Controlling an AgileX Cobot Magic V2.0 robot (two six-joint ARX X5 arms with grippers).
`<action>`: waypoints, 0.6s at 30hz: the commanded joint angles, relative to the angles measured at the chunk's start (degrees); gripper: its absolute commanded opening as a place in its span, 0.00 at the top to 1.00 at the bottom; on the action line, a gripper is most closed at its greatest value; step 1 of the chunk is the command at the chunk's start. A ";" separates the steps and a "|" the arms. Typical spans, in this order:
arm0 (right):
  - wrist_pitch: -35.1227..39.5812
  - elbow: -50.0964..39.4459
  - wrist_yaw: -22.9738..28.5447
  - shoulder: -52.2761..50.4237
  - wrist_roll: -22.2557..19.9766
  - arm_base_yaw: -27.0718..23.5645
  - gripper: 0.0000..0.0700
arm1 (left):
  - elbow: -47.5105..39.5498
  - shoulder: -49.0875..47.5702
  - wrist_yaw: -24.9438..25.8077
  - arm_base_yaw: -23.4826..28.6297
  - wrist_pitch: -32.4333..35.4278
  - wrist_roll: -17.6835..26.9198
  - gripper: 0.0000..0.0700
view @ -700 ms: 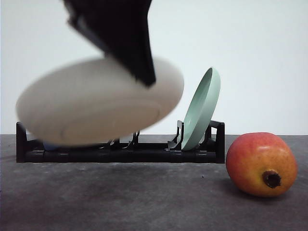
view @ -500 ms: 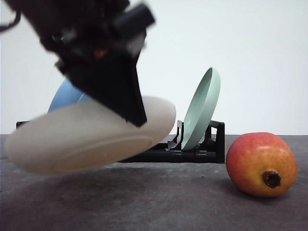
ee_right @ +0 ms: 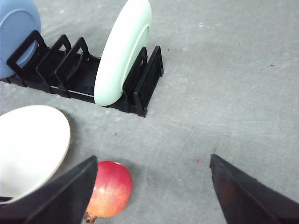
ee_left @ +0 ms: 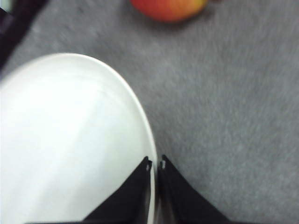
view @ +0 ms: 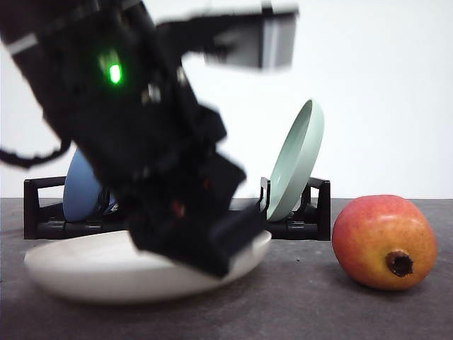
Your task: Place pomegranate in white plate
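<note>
The pomegranate [view: 384, 242] lies on the dark table at the right, red and orange, its brown stub facing the camera. The white plate [view: 92, 273] sits low at the table surface on the left, in front of the rack. My left gripper [ee_left: 155, 163] is shut on the plate's rim, one finger inside and one outside; in the front view the black left arm [view: 163, 177] covers much of the plate. My right gripper [ee_right: 154, 186] hangs open above the table, with the pomegranate [ee_right: 108, 189] just beside one finger and the white plate [ee_right: 28, 149] further over.
A black dish rack [view: 301, 227] stands behind the plate, holding a pale green plate [view: 297, 166] upright and a blue plate [view: 81, 188] at its other end. Bare grey table lies between the plate and the fruit.
The left arm has come down and forward, carrying the white plate from in front of the rack down to the table. The pomegranate has not moved.
</note>
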 commanded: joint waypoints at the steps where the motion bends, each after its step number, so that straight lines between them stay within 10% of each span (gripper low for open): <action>1: 0.09 1.16 -0.04 0.24 0.61 0.09 0.31 | 0.22 1.58 -0.36 -0.84 0.96 0.58 0.98; 7: 0.09 1.16 -0.05 0.24 0.61 0.09 0.31 | 0.22 2.47 1.29 -1.07 1.03 -1.18 0.94; 13: -0.22 1.16 -0.24 0.24 0.86 0.09 0.31 | 0.32 2.33 1.29 -1.07 0.91 -3.20 0.53; 18: -0.90 1.16 -0.24 0.43 2.03 0.45 0.31 | 2.00 0.90 1.24 -1.02 -0.10 -4.44 0.48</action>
